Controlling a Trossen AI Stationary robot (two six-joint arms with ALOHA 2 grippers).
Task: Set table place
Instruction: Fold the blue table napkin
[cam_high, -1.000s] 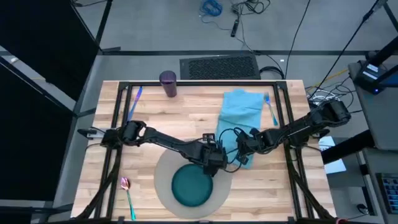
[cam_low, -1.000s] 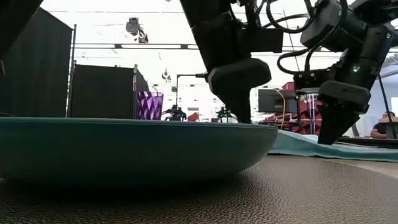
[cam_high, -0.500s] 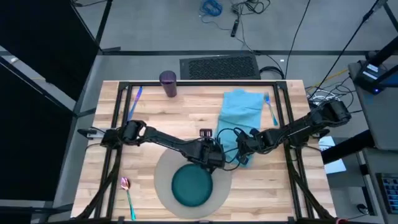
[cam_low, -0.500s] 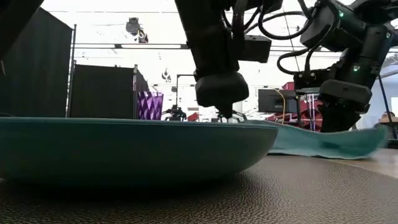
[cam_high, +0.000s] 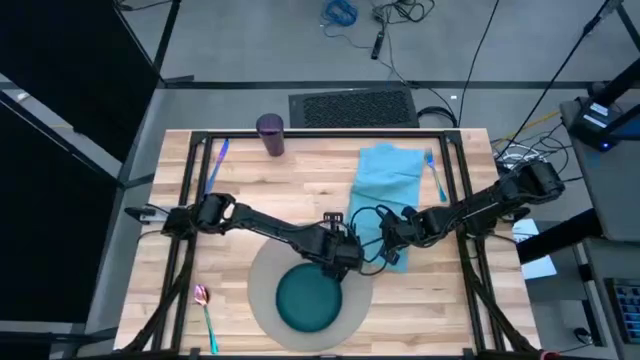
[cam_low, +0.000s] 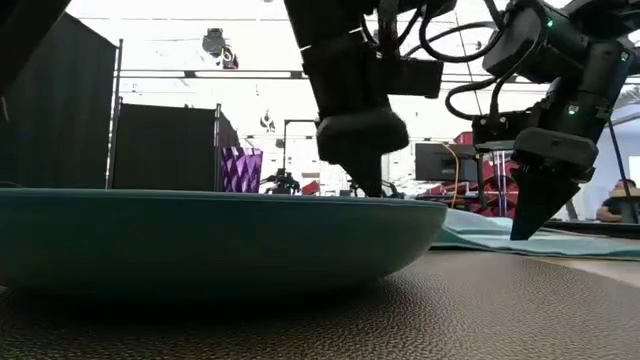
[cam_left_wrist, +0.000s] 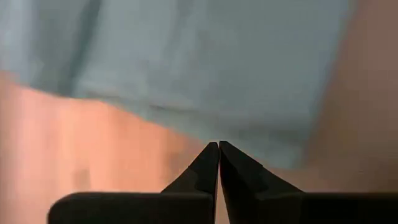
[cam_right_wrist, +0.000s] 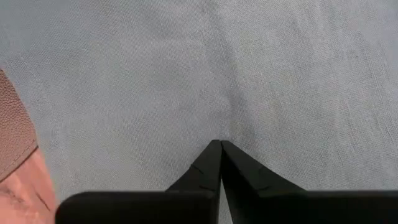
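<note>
1. High view, from left to right: one blue utensil (cam_high: 218, 152) lies at the far left edge of the surface (cam_high: 300, 190). One spoon (cam_high: 205, 308) lies near the front left corner, one purple cup (cam_high: 270, 133) stands at the far edge, and one teal plate (cam_high: 307, 300) sits on one round grey mat (cam_high: 262, 288). One light blue napkin (cam_high: 384, 190) lies spread out to the right of the middle, with one more blue utensil (cam_high: 434, 172) just beside its right edge.
2. The left gripper (cam_left_wrist: 218, 149) is at the far rim of the mat, near the napkin's front corner; its fingers are pressed together and hold nothing.
3. The right gripper (cam_right_wrist: 220, 148) points down onto the napkin's front part. Its fingers look closed just above the cloth, and I cannot see a fold between them.
4. Risks, in my judgement: if the pinch is too thin, the napkin may slip out. If the cloth is dragged, it could bunch up or push the utensil beside it. The two grippers are near each other, so their cables or wrists may collide.
</note>
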